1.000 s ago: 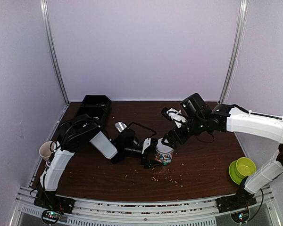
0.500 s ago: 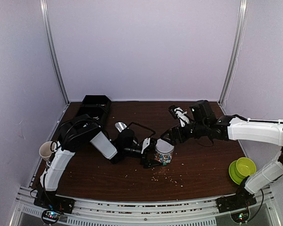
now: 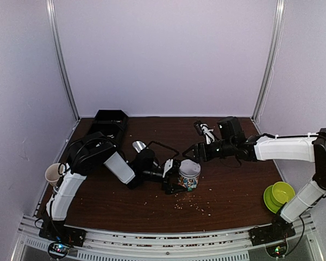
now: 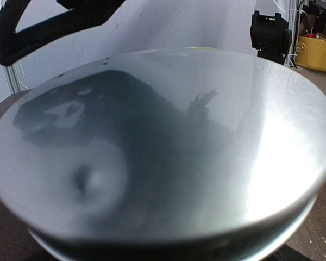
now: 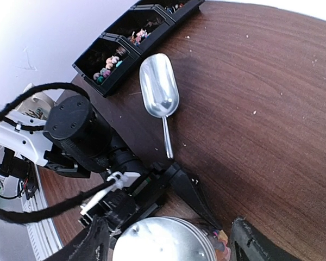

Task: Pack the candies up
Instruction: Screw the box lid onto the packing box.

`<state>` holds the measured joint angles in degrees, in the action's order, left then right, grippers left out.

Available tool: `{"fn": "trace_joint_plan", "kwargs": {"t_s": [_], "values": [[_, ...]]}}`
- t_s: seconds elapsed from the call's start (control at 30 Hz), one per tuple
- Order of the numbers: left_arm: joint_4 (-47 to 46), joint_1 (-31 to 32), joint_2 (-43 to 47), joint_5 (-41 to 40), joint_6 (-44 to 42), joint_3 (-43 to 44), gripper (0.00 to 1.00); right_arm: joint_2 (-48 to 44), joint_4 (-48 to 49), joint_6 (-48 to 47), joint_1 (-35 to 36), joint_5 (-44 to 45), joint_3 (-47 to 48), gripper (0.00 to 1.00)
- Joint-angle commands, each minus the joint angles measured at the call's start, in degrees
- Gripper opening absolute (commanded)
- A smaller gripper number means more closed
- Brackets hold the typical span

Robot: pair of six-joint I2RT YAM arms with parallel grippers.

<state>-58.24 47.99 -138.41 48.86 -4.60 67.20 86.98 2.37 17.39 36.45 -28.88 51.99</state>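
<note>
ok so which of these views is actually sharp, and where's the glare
Left wrist: the silver lid fills the frame and is out of focus, with white glare on its right side and a dark reflection on its left. Right wrist: sharp right back to the candies, with only a soft highlight on the scoop. Top external: evenly lit, but the jar is small and soft.

Small multicoloured candies [image 3: 191, 185] are held inside a clear jar [image 3: 183, 180] that stands upright near the middle of the worktop [image 3: 233, 190] and is capped by a metal lid [image 3: 189, 166]. They are seen through its wall as a band of mixed colours, too small to be told apart. More of them, in pink, orange, green and pale shades, are seen lying in small heaps in the compartments of the black bins [image 5: 131, 66] at the far left of the worktop.
</note>
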Motion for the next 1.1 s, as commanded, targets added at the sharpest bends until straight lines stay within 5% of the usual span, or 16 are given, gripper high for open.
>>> {"fn": "trace_joint_plan", "kwargs": {"t_s": [0.0,0.47,1.07], "values": [[1.18,-0.34,-2.24,0.97,1.35,0.31,0.9,2.26,2.37,1.57,-1.32,-3.61,-0.99,0.73],[1.12,-0.35,-2.37,0.71,2.05,0.48,0.9,2.69,2.29,0.54,-1.82,-5.83,-3.22,0.47],[3.46,-0.68,-2.92,-0.47,3.34,1.98,0.9,-2.68,1.04,-0.5,-1.89,-3.11,-8.12,0.33]]}}
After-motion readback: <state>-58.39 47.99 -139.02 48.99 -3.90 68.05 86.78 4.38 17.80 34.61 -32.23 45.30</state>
